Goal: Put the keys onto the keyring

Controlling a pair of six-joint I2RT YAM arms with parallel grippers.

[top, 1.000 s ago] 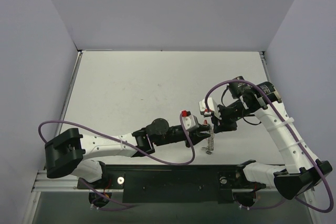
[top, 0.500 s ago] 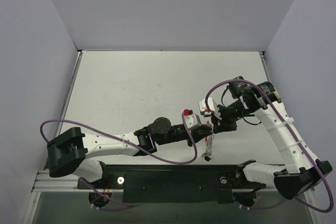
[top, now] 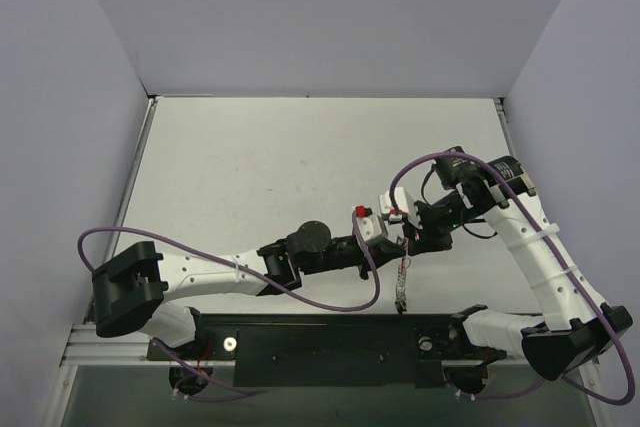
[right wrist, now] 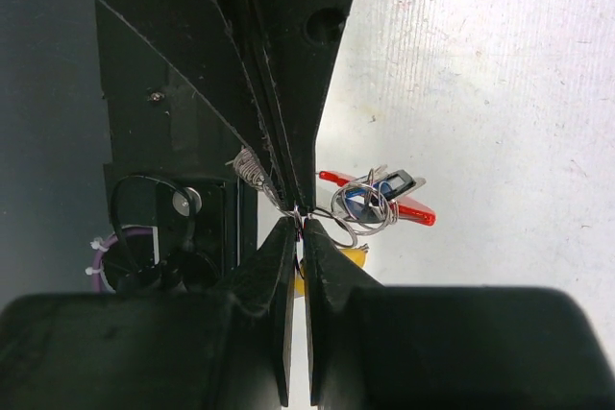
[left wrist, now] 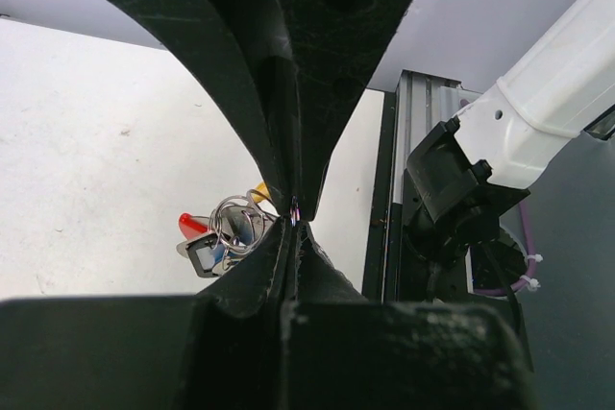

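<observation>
Nearest the arms' bases, the short silvery chain (top: pixel 402 282) is seen hanging from the thin silvery metal keyring (right wrist: pixel 354 206), its length pointed toward the near edge. Just beyond, the ring's wire is pinched between the closed jaws of the left gripper (left wrist: pixel 294 216) and of the right gripper (right wrist: pixel 300 216), which meet tip to tip, so neither arm is nearer. The small coloured-headed keys (right wrist: pixel 404 206) are bunched at the ring, above the white surface (top: pixel 250 167).

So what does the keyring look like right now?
The keyring is thin, shiny silver wire coiled in loops, with a short chain dangling from it. Both the left gripper and right gripper pinch its edge, tip to tip. Red, yellow and blue keys bunch against it.
</observation>
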